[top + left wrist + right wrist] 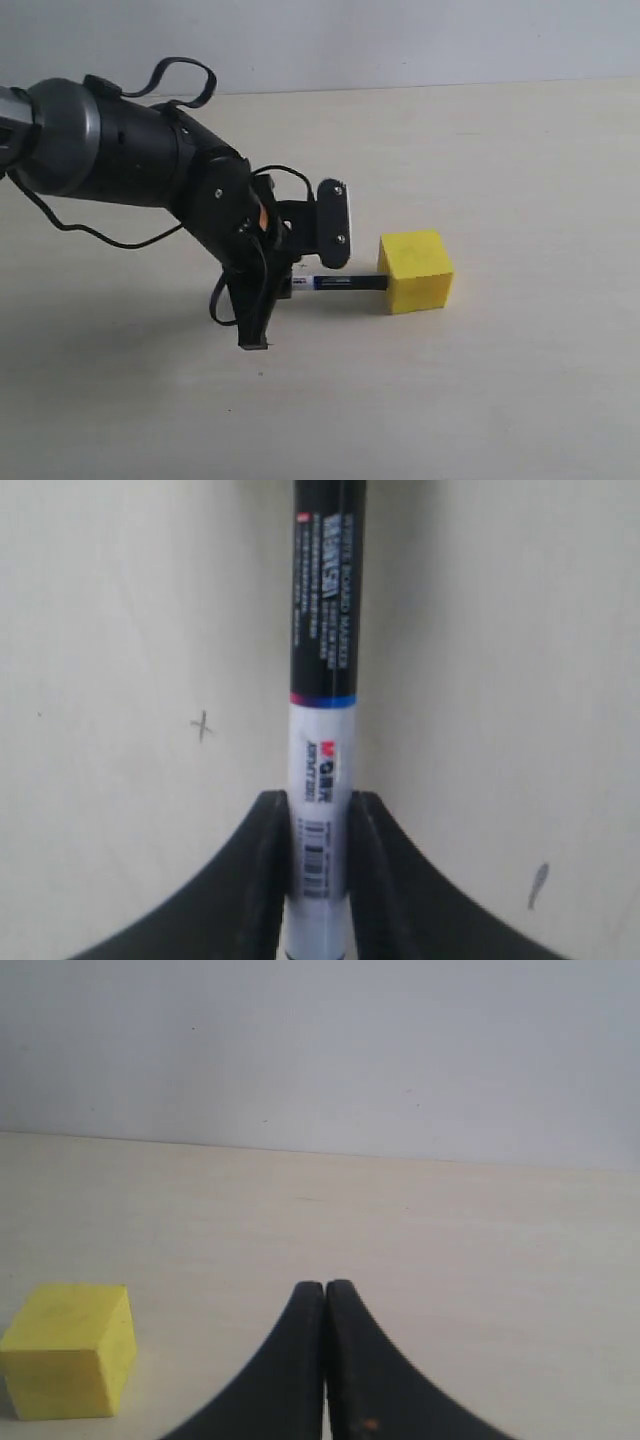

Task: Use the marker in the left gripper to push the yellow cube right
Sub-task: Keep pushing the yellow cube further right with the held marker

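Observation:
The yellow cube [415,270] sits on the pale table, right of centre. My left gripper [297,285] is shut on the marker [340,283], which lies level just above the table and points right. Its black end reaches the cube's left face near the bottom; I cannot tell whether they touch. In the left wrist view the black fingers [265,860] clamp the marker [320,680] on its white barrel, and the cube is out of frame. The right gripper [325,1286] is shut and empty, well above the table, with the yellow cube [70,1350] off to one side, apart from it.
The pale table [520,400] runs back to a grey-white wall [400,40]. Loose black cables [185,75] loop off the left arm. A small cross mark [202,725] and a grey smudge [537,885] lie on the table near the marker.

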You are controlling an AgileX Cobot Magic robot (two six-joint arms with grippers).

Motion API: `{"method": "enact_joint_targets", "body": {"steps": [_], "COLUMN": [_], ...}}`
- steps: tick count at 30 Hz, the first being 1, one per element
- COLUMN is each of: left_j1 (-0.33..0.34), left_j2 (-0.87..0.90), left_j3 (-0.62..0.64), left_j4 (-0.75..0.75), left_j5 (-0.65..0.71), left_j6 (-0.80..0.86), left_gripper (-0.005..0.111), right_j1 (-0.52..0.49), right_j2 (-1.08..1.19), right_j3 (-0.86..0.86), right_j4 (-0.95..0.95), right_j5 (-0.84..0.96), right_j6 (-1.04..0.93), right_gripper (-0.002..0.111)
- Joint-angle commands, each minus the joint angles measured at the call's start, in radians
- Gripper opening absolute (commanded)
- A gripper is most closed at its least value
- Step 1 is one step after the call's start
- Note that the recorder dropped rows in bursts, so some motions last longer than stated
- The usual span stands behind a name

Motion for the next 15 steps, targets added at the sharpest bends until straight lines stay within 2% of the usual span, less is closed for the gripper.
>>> {"method": "enact_joint_targets", "body": {"steps": [1,4,8,12,15], "left_j1": [0.004,0.042,0.057,0.0,-0.015], "left_j2": [-0.002,-0.002,-0.002,0.019,0.045], "left_j3": [-0.005,-0.005,-0.005,-0.048,-0.113], "left_j4": [0.003,0.005,0.005,-0.031,-0.046], "left_j5": [0.027,0.132,0.131,-0.029,0.023], "left_j6": [-0.018,-0.022,-0.045,-0.047,-0.066], "left_gripper": [0.0,0.0,0.0,0.0,0.0], "right_j1": [-0.004,-0.004,-0.004,-0.004,-0.004], "right_j2": [-0.006,-0.006,-0.006,-0.006,-0.006], "right_j3": [0.005,0.005,0.005,0.005,0.005], "right_j4": [0.003,0.003,0.003,0.003,0.003], "right_j5": [-0.006,-0.006,-0.006,-0.006,-0.006], "right_j6": [-0.001,-0.001,-0.001,-0.001,-0.001], "right_gripper": [0.0,0.0,0.0,0.0,0.0]}}
